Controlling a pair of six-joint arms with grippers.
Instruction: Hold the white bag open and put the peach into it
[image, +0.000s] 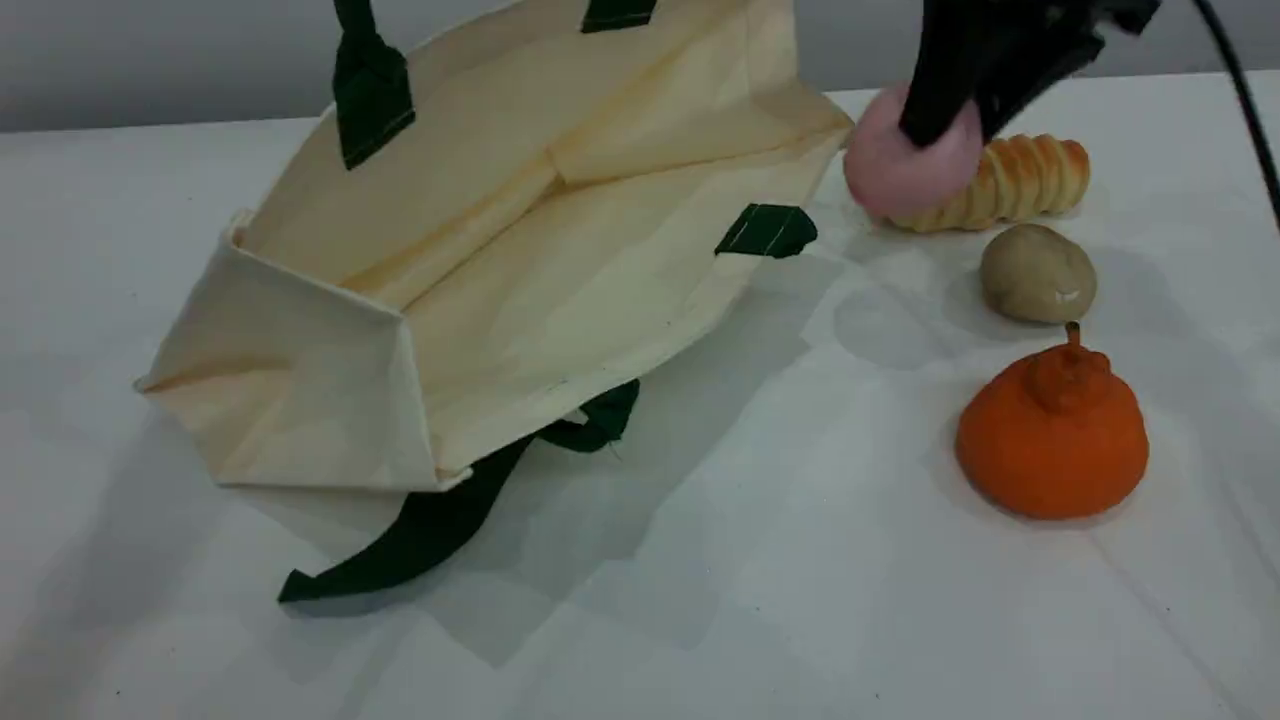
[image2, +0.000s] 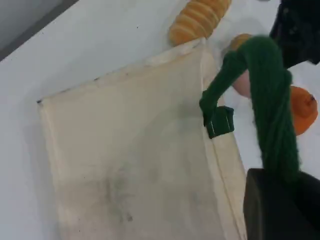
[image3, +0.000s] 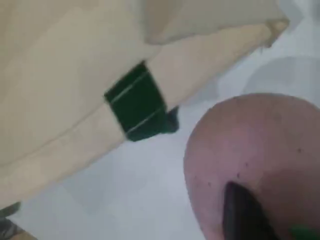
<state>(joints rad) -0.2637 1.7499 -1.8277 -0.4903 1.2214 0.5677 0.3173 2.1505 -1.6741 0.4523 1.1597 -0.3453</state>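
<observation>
On white table (image: 700, 620) — bag (image: 560, 290), peach (image: 890, 170).

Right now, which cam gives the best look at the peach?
Right wrist view: the peach fills the lower right, skin clearly visible, a dark fingertip on it. Scene view shows it partly hidden behind the right arm's black jaws, beside the bag. Left wrist view shows only a pink sliver behind the green strap.

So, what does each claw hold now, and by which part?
Left claw: the white bag by its green handle. Right claw: the peach, gripped at its top.
</observation>
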